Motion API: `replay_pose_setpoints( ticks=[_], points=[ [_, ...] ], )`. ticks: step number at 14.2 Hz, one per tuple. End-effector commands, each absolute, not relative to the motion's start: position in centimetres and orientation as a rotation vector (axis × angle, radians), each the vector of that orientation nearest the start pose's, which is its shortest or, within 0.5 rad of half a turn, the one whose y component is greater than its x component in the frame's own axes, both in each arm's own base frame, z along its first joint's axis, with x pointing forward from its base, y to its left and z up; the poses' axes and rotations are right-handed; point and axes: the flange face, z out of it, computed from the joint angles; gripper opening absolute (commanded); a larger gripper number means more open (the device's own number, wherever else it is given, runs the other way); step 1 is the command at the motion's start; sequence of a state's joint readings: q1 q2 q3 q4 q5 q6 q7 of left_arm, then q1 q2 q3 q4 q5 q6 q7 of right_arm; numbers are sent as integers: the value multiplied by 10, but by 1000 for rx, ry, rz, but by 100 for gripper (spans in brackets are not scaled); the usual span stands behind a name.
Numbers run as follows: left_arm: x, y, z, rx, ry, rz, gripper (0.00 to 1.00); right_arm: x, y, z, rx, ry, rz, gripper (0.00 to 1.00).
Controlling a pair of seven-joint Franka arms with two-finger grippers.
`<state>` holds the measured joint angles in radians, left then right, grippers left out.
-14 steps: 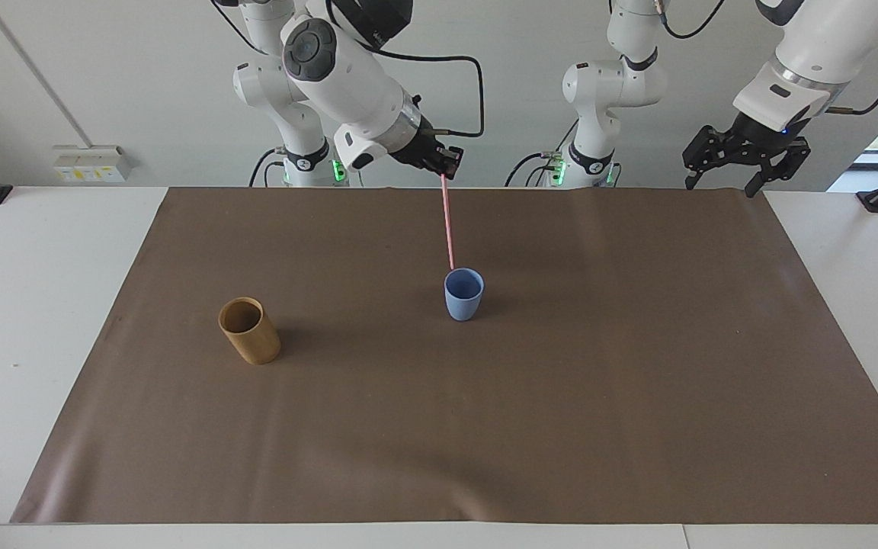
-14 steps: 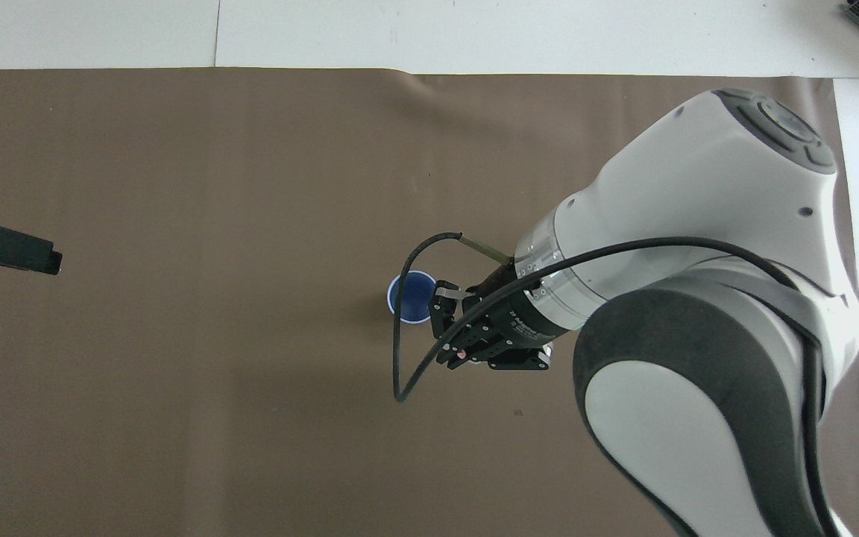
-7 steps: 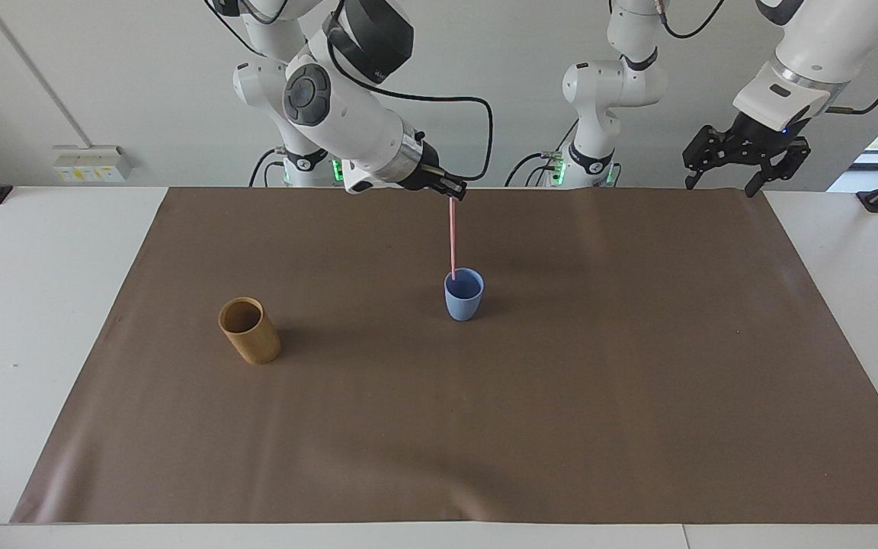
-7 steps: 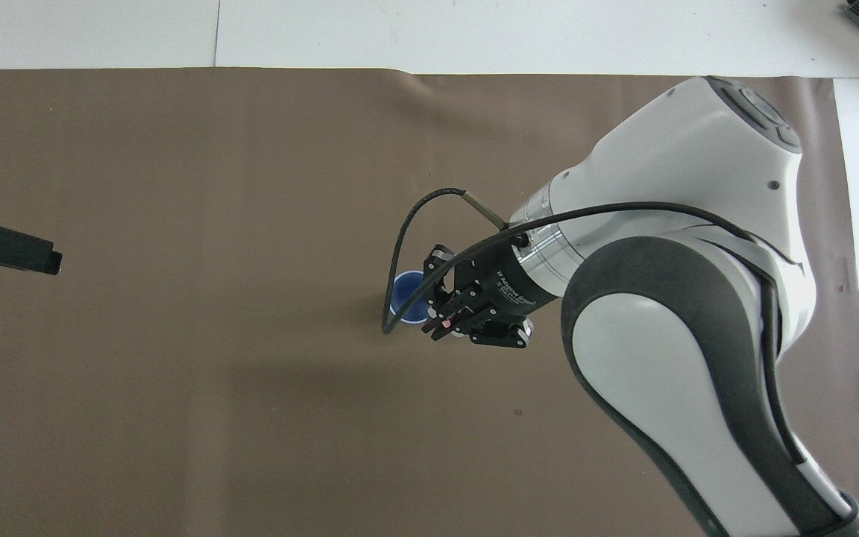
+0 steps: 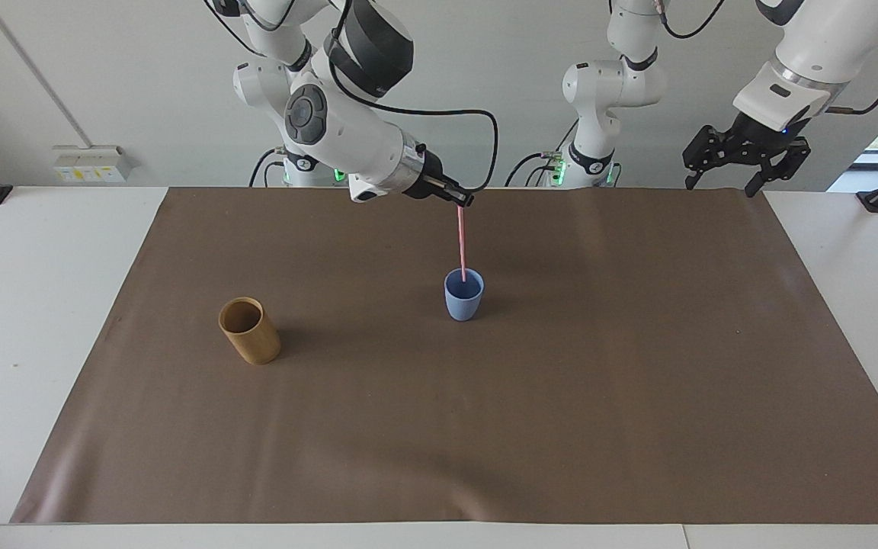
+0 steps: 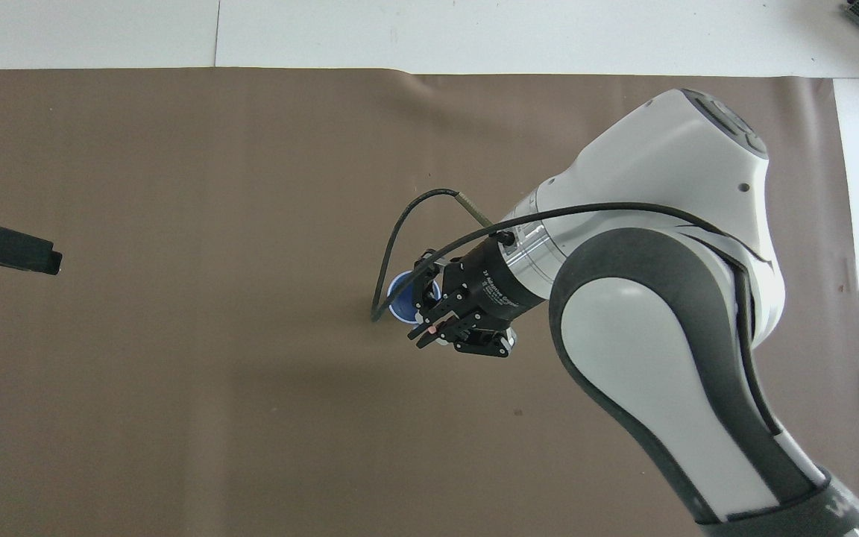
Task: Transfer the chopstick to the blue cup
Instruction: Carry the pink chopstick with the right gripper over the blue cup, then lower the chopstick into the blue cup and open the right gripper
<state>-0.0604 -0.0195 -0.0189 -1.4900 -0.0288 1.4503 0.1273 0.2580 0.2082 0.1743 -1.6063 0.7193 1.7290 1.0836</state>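
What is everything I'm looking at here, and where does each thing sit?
Chopstick: one, pale pink, hanging nearly upright from the right claw, its lower end at the mouth of the blue cup.
Blue cup: one, light blue, upright near the middle of the mat.
Tan cup: one, bamboo-coloured, upright, toward the right arm's end, a little farther from the robots than the blue cup.
Mat: one, brown, covering most of the table.
Table: one, white.
Right claw: black, over the blue cup, shut on the chopstick.
Left claw: black, open, waiting above the mat's side at the left arm's end.
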Motion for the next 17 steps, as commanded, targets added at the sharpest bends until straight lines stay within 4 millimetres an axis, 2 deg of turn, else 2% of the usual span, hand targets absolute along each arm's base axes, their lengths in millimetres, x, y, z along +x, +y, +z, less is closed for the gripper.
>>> replay_pose_setpoints(
  ticks=[1, 4, 6, 7, 8, 9, 12, 15, 17],
  points=[
    [528, -41, 667, -3142, 333, 40, 100, 550, 316, 502, -2301, 1046, 789, 0],
    [528, -41, 667, -3142, 333, 43, 100, 551, 312, 492, -2306, 1055, 798, 0],
    [528, -41, 667, -3142, 333, 40, 100, 550, 313, 476, -2309, 1081, 779, 2],
    [528, -41, 667, -3142, 333, 40, 100, 550, 314, 473, -2305, 1088, 766, 19],
    [528, -41, 667, -3142, 333, 40, 100, 550, 314, 474, -2305, 1087, 767, 63],
    [528, -41, 667, -3142, 333, 40, 100, 549, 315, 474, -2311, 1082, 776, 100],
    [528, -41, 667, -3142, 333, 40, 100, 552, 314, 485, -2313, 1061, 771, 100],
    [528, -41, 667, -3142, 333, 40, 100, 556, 302, 503, -2321, 1041, 774, 100],
    [528, -41, 667, -3142, 335, 43, 100, 557, 301, 506, -2328, 1035, 773, 100]
  ],
)
